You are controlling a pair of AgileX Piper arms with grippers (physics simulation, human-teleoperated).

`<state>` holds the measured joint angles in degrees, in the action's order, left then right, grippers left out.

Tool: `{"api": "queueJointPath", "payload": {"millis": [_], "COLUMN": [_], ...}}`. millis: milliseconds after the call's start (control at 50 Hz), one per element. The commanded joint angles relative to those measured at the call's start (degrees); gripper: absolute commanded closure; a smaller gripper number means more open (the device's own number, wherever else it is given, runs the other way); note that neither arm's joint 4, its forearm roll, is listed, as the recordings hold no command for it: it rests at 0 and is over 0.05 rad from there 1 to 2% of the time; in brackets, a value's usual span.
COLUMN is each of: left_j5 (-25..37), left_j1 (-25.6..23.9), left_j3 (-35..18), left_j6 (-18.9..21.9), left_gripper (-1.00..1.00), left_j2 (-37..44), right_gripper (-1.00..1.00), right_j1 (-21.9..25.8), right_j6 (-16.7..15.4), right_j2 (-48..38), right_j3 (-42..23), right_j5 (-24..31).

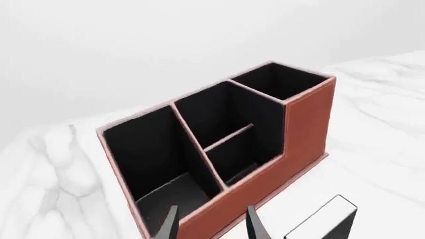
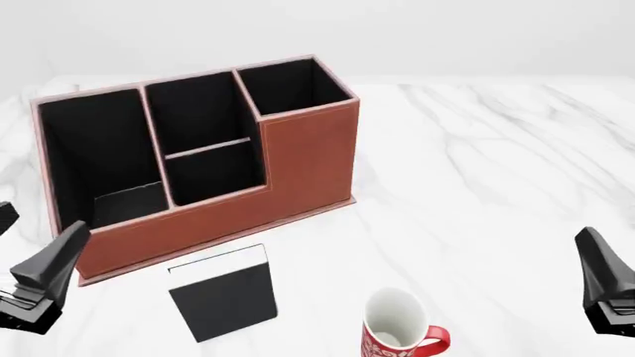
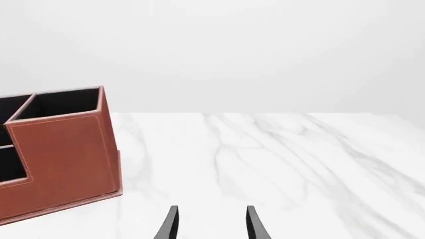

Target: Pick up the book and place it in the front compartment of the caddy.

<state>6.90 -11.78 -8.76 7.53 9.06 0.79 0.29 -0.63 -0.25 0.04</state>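
The black book (image 2: 224, 292) with its white page edge stands upright on the marble table just in front of the caddy (image 2: 297, 160); it also shows in the left wrist view (image 1: 324, 221). The reddish-brown caddy (image 1: 305, 122) has a black interior and a stepped front wall, and its end shows in the right wrist view (image 3: 63, 154). My left gripper (image 1: 211, 224) is open with nothing between its fingers, near the caddy's front wall; it sits at the front view's lower left (image 2: 44, 271). At the lower right, my right gripper (image 3: 211, 224) is open and holds nothing.
A red-and-white mug (image 2: 397, 331) stands upright near the table's front edge, to the right of the book. White marble table (image 2: 496, 171) stretches to the right of the caddy.
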Motion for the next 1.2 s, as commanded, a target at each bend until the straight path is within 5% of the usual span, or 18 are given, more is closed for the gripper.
{"api": "queueJointPath", "payload": {"millis": [20, 60, 240, 560, 640, 1200], "left_j5": [8.8, 10.4, 21.1, 34.1, 36.6, 41.1], "left_j1": [-7.0, -7.1, -12.5, -22.0, -26.2, -30.1], "left_j3": [-11.8, -14.1, -22.8, -35.5, -37.4, -42.0], "left_j6": [10.3, 9.3, 18.4, 17.6, 17.4, 19.9], "left_gripper": [-1.0, -1.0, -1.0, -1.0, -1.0, -1.0], "left_j2": [8.8, 9.8, 13.9, 23.4, 25.1, 32.5], "right_gripper": [-1.0, -1.0, -1.0, -1.0, -1.0, -1.0], "right_j1": [-0.2, -0.2, -0.2, -0.2, -0.2, -0.2], "right_j6": [-0.1, -0.1, -0.1, -0.1, -0.1, -0.1], "right_j2": [0.1, 0.1, 0.1, 0.1, 0.1, 0.1], "right_j3": [0.0, 0.0, 0.0, 0.0, 0.0, 0.0], "right_j5": [0.0, 0.0, 0.0, 0.0, 0.0, 0.0]}}
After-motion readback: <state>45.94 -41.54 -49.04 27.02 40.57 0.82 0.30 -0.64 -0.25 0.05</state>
